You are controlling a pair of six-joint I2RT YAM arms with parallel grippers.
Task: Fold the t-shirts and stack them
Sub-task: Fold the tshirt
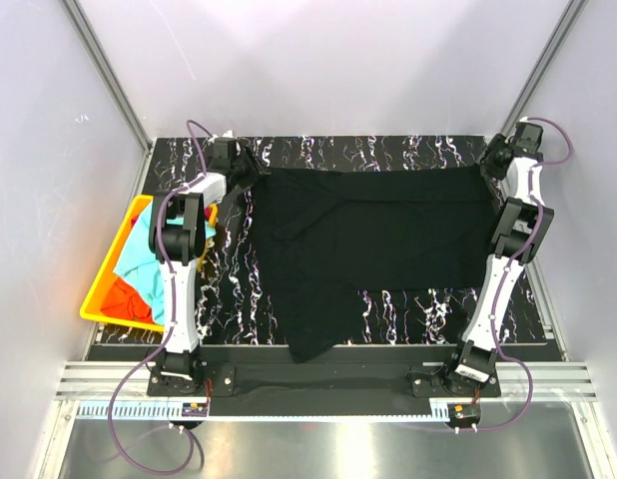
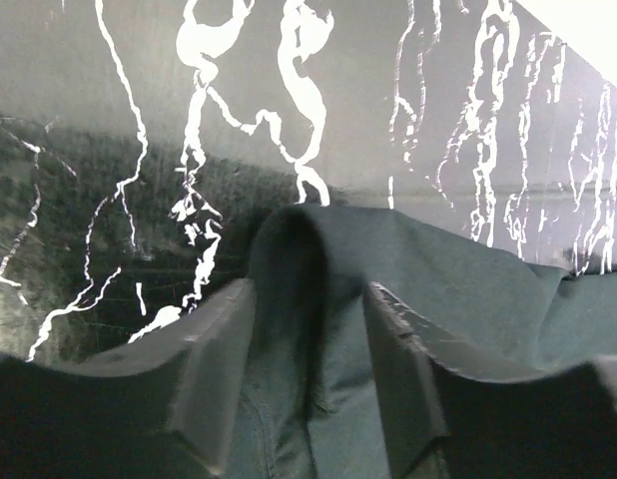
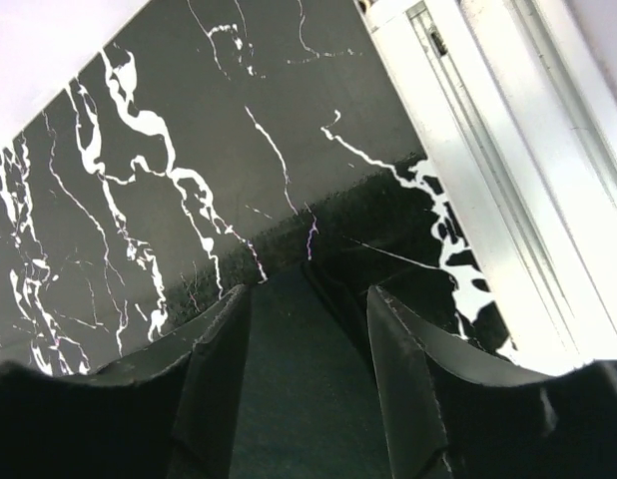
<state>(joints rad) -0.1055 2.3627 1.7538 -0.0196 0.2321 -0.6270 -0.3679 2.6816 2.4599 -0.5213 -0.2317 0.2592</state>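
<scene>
From above, the black t-shirt (image 1: 368, 239) lies spread open over the middle of the table (image 1: 229, 274). Its far hem runs along the far edge and a crumpled flap reaches the near edge. The cloth is plain, creased, and uneven on its left side. At the table's left edge stands a yellow bin (image 1: 101, 289) holding a turquoise t-shirt (image 1: 149, 249) and an orange-red t-shirt (image 1: 124, 296), both bunched up. The left gripper (image 1: 244, 170) sits at the shirt's far left corner and the right gripper (image 1: 491, 160) at its far right corner, both low on the cloth.

In the left wrist view, the black t-shirt (image 2: 468, 289) rises in a rounded hump just past the fingertips. A seamed fold runs back between the two fingers (image 2: 214, 379). The left gripper (image 2: 308, 299) has its jaws apart on either side of that fold, not pinched on it. The marbled table (image 2: 189, 100) lies beyond.

In the right wrist view, a flat strip of the black t-shirt (image 3: 289, 399) lies between the fingers (image 3: 214, 379), its edge ending on the table (image 3: 139, 150) near a pale rail (image 3: 508, 150). The right gripper (image 3: 307, 299) also has its jaws parted, straddling the cloth without clamping it.
</scene>
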